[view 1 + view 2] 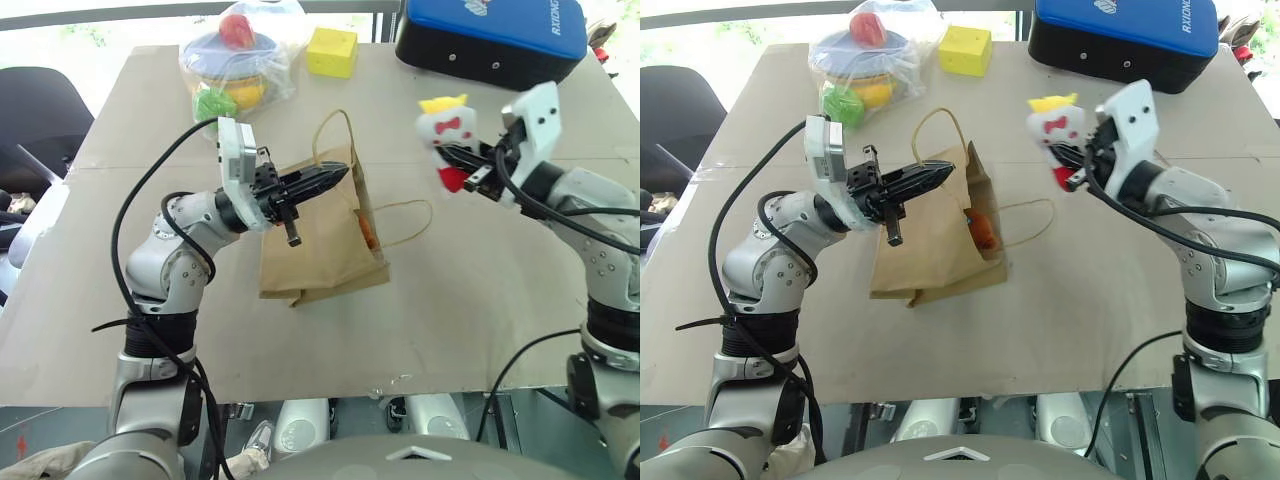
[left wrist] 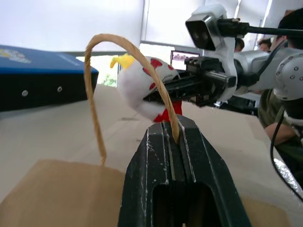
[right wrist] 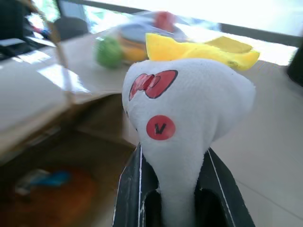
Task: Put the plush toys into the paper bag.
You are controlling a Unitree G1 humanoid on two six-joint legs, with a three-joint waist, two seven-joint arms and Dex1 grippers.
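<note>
The brown paper bag [image 1: 318, 245] lies on the table with its mouth facing right. My left gripper [image 1: 335, 178] is shut on one of its twisted handles [image 2: 94, 94], holding that loop up above the bag. Inside the mouth lies the brown, orange-faced plush [image 1: 983, 228] with a blue mark [image 3: 45, 178]. The white plush [image 1: 445, 128], with a yellow tuft and red bow, hangs in the air to the right of the bag, and my right gripper [image 1: 462, 160] is shut on its lower part. The second handle [image 1: 410, 222] lies flat on the table.
A blue-and-black case [image 1: 490, 35] stands at the back right. A yellow block [image 1: 331, 52] and a plastic-wrapped toy set [image 1: 235, 60] sit at the back, behind the bag. A dark chair [image 1: 35, 110] stands off the table's left edge.
</note>
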